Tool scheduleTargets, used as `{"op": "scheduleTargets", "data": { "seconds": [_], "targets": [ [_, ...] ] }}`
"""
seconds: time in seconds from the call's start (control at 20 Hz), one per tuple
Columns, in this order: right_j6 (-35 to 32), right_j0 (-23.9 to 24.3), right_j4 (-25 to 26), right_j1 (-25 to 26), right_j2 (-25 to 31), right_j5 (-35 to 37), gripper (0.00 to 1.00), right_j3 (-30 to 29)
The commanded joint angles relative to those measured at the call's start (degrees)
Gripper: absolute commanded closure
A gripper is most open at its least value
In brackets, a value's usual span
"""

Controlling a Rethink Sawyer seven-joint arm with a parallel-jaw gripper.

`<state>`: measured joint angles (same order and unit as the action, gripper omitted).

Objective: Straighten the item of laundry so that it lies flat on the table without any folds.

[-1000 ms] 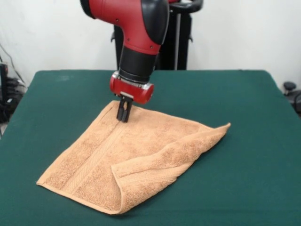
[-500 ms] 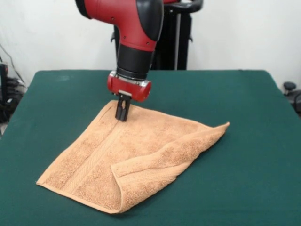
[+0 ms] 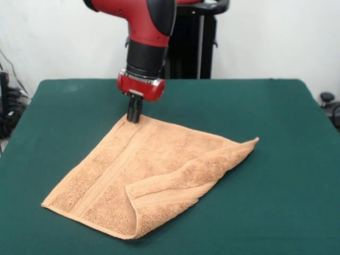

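Note:
The item of laundry, an orange-tan terry towel, lies on the dark green table in the front view. Its near right part is folded back over itself, making a thick flap that runs from the front edge up to the right corner. A woven band crosses its left side. My gripper hangs from the red and black arm at the towel's far corner. Its fingers are shut together, with the tips at the cloth's edge. The corner lies flat and is not lifted.
The robot's black pedestal stands behind the table's far edge. Dark equipment shows at the left edge and at the right edge of the picture, off the table.
My gripper has moved up and to the left, from a spot on the towel's band to its far corner. The towel has hardly shifted.

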<state>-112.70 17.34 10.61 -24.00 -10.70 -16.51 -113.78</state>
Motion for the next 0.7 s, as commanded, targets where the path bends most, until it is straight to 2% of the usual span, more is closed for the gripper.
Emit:
{"op": "scheduleTargets", "data": {
  "seconds": [0.05, 0.2, 0.55, 0.7],
  "targets": [
    [-8.7, -0.2, 2.1, -2.5, 1.3, 3.5, 1.0, -9.5],
    [-8.7, -0.5, 2.1, -3.5, 1.2, 3.5, 1.0, -10.5],
    [-9.3, -2.0, -0.1, -0.4, 1.5, 1.1, 1.0, -9.1],
    [-9.3, -3.0, -1.1, -2.1, 1.6, 2.5, 1.0, -9.6]
  ]
}}
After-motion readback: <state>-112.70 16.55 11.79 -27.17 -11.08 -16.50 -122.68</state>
